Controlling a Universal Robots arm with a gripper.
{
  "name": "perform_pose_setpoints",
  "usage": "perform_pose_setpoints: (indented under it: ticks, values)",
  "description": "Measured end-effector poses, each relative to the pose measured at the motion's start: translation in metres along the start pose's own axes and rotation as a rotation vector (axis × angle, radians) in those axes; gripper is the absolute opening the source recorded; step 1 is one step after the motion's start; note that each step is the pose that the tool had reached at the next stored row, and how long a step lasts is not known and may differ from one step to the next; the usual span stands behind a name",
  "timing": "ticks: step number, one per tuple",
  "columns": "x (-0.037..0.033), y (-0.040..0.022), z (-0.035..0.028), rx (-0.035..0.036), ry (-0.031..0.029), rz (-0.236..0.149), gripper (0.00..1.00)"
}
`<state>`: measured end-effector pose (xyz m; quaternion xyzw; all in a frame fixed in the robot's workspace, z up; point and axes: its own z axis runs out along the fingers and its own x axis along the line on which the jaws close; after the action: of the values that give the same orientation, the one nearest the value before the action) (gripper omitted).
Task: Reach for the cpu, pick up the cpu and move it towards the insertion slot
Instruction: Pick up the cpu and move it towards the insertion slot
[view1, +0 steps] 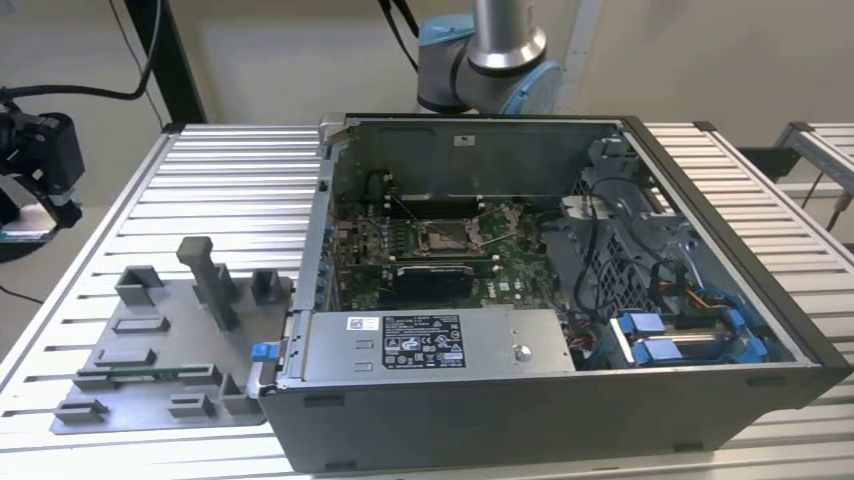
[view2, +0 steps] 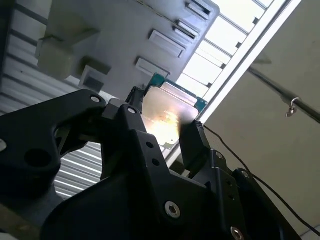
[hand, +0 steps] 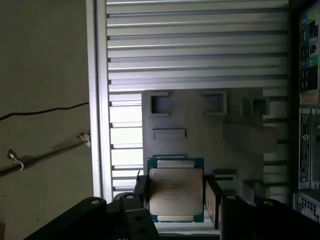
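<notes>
Cpu (hand: 176, 192) clamped between the jaws above the tray (hand: 200, 150); carry step, I'd say, and the slot (view1: 441, 237) wants a level approach.

The cpu (hand: 176, 192) has a smooth, glossy metal lid; the tray (hand: 200, 125) is matt grey plastic; the worktop (hand: 200, 50) is ribbed bare metal.

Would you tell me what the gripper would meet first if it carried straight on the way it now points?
Most likely the grey tray: in the first wrist view the gripper, fingers shut on the cpu, points at it, though depth is hard to judge.
</notes>
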<state>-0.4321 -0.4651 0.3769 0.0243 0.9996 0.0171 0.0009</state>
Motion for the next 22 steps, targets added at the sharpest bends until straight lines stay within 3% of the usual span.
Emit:
perform_pose_setpoints:
  ticks: [11,22]
  values:
    - [0.0,0.0008,-0.0185,0.0018,-0.0002,0.0,0.0]
    - [0.0,0.0009,-0.0196,0.0025,0.0001,0.0,0.0]
